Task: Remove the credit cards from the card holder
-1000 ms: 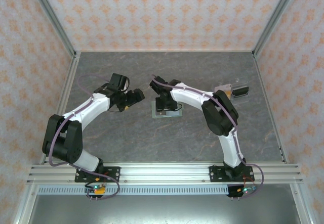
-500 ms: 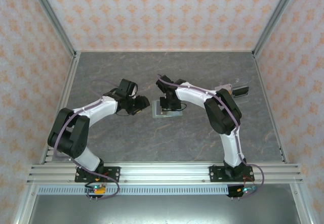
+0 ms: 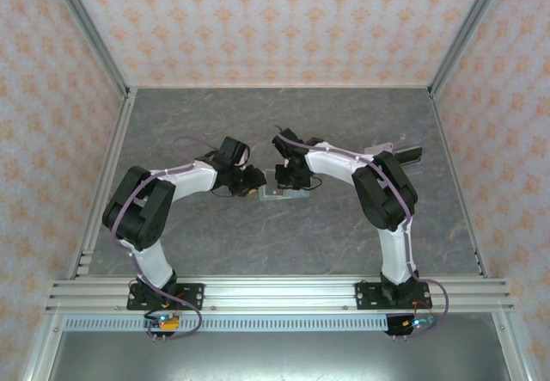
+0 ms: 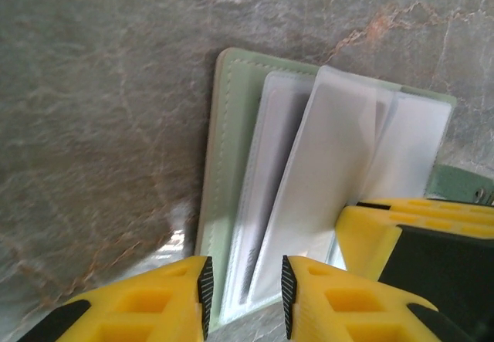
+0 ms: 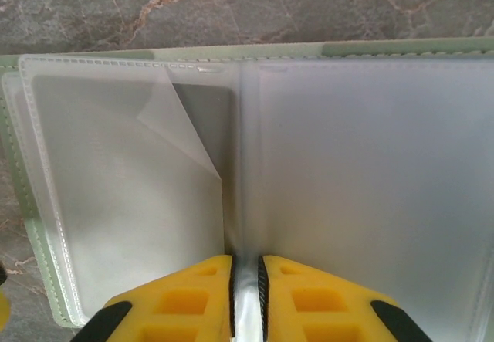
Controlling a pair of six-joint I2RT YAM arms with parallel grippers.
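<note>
Closing in from the left of the top view, the left gripper (image 3: 255, 183) now sits at the card holder's (image 3: 273, 195) left edge, mid-frame on the grey surface (image 3: 215, 243). A second ago it stood well apart. Its jaws have narrowed to part-open and straddle the green cover edge (image 4: 231, 126) and an outer clear sleeve (image 4: 266, 172), with no grip evident.

The right gripper (image 5: 245, 280) has also narrowed. Its jaws are nearly shut, pinching the clear sleeves (image 5: 309, 172) at the central fold. The holder lies open and flat. Loose credit cards (image 3: 411, 152) rest at upper right.

Judgement: the holder is pinned and a sleeve is about to be parted, so any remaining card comes out next.
</note>
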